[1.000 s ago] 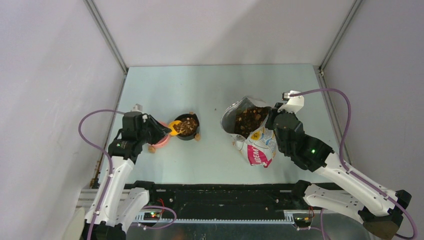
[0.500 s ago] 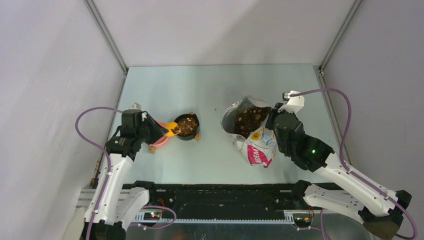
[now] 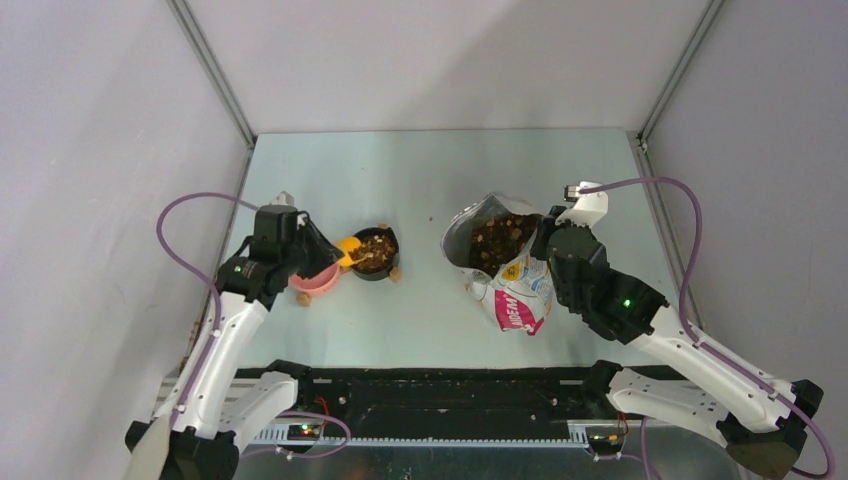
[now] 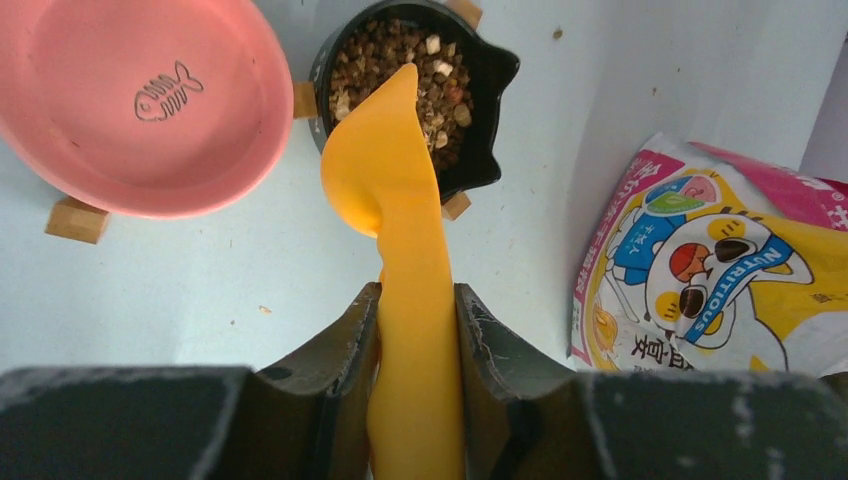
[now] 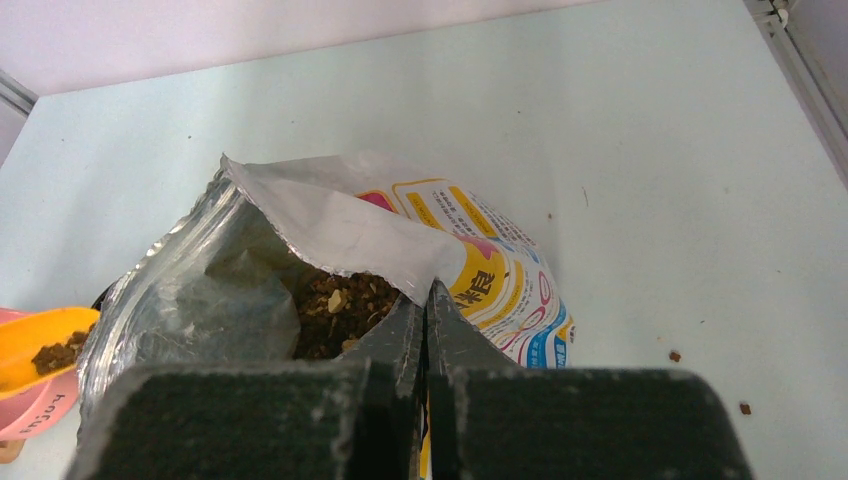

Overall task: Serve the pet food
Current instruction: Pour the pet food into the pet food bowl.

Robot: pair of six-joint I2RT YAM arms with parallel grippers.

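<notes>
Bag [image 4: 720, 280] (printed "NUTRITIOUS") pinched by right gripper [image 5: 427, 300]; left gripper [image 4: 417, 300] clamps scoop [image 4: 385, 170] over pet food [image 4: 440, 85].

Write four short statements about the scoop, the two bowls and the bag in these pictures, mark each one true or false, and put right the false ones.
1. The left gripper is shut on the handle of the yellow scoop. True.
2. The pink bowl is heaped with pet food. False: the pink bowl is empty, and the pet food lies in the black bowl beside it.
3. The right gripper pinches the rim of the bag. True.
4. The bag is sealed shut. False: its top is open and pet food shows inside.
</notes>
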